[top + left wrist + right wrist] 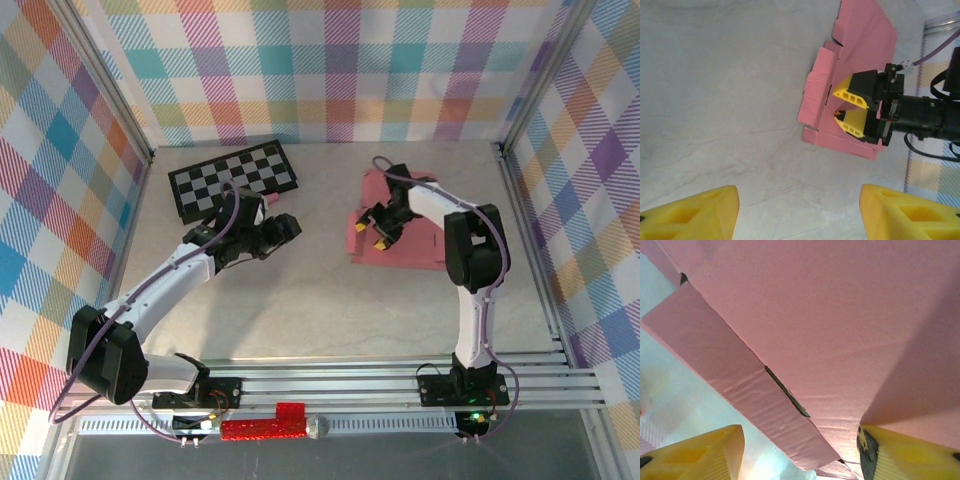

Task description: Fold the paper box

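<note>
If you scan from the left, you've got the checkered board [232, 180] lying flat at the far-left of the worktop [330, 290]. Just in front of it, your left claw [290, 228] hangs over bare surface with its yellow fingers spread wide, gripping nothing. Over to the right, the paper box [415, 240] lies mostly flat on the worktop, well apart from the board, with a creased flap along its left edge tilted up a bit. Your right claw [372, 232] sits low over that left part, jaws parted too, tips right at the pink card.
</note>
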Available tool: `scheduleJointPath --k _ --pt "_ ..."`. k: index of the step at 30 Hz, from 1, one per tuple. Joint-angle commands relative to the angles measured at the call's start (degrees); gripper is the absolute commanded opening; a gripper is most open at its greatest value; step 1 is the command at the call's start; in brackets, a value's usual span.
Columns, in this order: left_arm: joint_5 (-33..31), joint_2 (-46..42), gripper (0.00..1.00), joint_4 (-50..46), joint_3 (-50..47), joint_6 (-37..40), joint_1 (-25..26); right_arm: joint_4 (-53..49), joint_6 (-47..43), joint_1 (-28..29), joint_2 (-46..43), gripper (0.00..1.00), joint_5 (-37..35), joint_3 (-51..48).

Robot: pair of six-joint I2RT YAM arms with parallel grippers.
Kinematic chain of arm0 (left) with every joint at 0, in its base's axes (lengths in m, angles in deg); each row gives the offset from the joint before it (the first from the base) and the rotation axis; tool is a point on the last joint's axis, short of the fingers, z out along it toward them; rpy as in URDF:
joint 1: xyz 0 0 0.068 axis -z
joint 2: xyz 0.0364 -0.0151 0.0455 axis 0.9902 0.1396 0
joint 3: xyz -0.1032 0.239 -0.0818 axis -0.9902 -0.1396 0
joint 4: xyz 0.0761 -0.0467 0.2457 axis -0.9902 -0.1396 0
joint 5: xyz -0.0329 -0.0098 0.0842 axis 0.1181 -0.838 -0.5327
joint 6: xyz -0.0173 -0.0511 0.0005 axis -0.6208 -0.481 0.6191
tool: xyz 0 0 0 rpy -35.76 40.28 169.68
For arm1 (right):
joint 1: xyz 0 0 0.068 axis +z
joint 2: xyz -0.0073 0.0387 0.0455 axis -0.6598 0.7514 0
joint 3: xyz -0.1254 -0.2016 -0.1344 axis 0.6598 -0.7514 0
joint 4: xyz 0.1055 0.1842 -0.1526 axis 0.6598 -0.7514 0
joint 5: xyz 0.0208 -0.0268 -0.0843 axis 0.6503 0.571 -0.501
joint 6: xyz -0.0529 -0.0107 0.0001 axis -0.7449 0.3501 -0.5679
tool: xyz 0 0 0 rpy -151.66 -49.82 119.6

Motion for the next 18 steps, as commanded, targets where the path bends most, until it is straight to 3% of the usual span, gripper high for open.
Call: scheduleJointPath --k 1,9,13,18 --pt "-1.4 -2.51 0.64 -3.45 -2.05 -0.23 -0.87 3.47 9.48 5.98 -2.52 0.62 2.28 -3.3" --pt "-2.53 -6.63 0.64 -5.09 -8.82 -4.13 -2.68 9.63 18.68 17.41 -3.35 0.61 7.26 -4.24" --pt "0.25 -7.27 0.61 -1.94 -13.06 -9.04 -2.79 5.92 14.93 17.52 -6.07 0.61 5.83 -1.91" --pt "2.35 -7.27 0.55 8.7 -19.4 -18.99 -0.77 3.14 8.34 15.31 -13.78 0.62 1.44 -4.14"
